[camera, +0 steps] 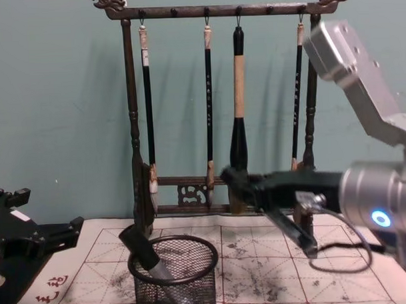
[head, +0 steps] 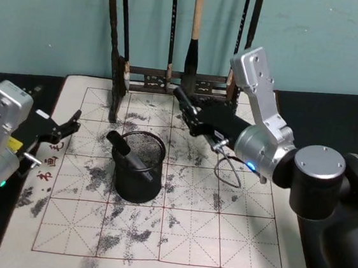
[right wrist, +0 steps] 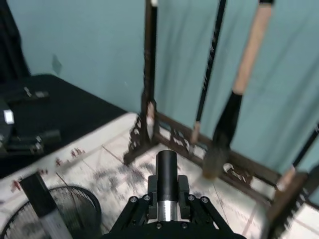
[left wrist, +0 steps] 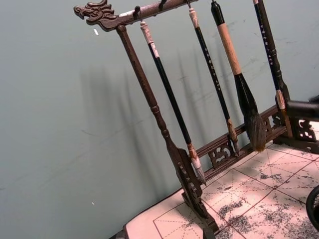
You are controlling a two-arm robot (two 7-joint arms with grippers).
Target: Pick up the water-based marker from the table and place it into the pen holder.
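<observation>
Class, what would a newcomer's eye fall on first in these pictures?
The tall wooden brush rack with hanging brushes, at the far edge of the mat. Before it, the right gripper holds a marker above the mat, beside the mesh pen holder, where a second marker already leans. The left gripper sits open at the mat's left edge.

Light was soft and even. The tall dark wooden brush rack cast faint shadows on the teal wall.

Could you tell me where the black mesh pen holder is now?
In the head view, the black round wire-mesh pen holder stands left of centre on the white ink-stained mat, before the dark wooden brush rack.
</observation>
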